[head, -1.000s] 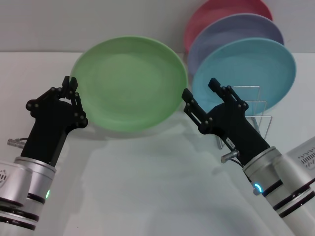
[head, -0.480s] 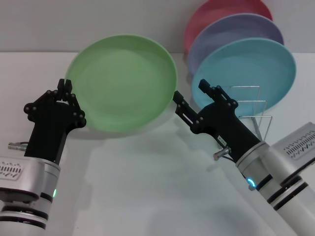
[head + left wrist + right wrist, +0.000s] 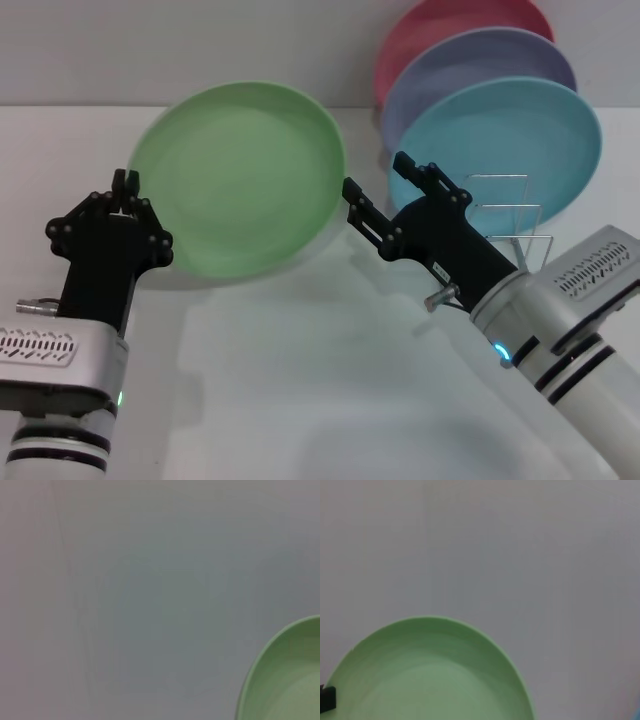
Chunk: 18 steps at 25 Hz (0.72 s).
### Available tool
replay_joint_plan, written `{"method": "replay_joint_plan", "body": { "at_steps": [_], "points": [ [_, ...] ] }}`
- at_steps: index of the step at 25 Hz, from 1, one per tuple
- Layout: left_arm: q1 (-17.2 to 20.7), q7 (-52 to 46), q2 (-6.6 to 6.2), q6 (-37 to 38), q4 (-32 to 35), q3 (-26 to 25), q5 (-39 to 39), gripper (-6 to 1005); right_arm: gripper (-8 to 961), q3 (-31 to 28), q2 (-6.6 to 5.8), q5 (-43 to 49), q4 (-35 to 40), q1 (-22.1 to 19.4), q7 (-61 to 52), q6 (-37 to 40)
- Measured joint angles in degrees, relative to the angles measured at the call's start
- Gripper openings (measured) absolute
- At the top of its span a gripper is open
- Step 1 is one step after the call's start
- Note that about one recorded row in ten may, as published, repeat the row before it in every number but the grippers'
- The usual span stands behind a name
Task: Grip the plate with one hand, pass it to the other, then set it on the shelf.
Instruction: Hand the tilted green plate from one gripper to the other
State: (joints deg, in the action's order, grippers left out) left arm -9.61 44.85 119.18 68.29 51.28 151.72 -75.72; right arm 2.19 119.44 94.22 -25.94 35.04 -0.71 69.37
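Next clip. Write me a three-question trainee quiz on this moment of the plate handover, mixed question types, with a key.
1. True or false: the left gripper is shut on the rim of the green plate.
2. Multiple choice: the right gripper is A) shut on the plate, B) open beside the plate's rim, C) parked at the table edge.
3. Short answer: which plate stands frontmost in the wire rack?

Key:
1. True.
2. B; its fingers are spread beside the rim, not closed on it.
3. The turquoise plate, ahead of the lavender plate and the pink plate.
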Motion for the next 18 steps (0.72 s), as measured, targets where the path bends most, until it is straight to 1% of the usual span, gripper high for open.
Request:
{"method": "replay_joint_plan", "body": {
  "at_steps": [7,9,18],
  "points": [
    [0.2,2.1,0.0,-0.1,1.2,0.1,-2.8,45,712,0.0,-0.07,0.0,0.3,1.5,0.0,-1.7],
    [0.4,3.3,0.0,0.0,2.1,0.9,-3.6,45,712,-0.1,-0.09,0.0,0.3,2.2,0.0,-2.7],
    [0.5,3.4,0.0,0.2,2.4,1.7,-3.3,47,706,-1.2,-0.09,0.2,0.3,2.7,0.0,-4.0]
  ]
}}
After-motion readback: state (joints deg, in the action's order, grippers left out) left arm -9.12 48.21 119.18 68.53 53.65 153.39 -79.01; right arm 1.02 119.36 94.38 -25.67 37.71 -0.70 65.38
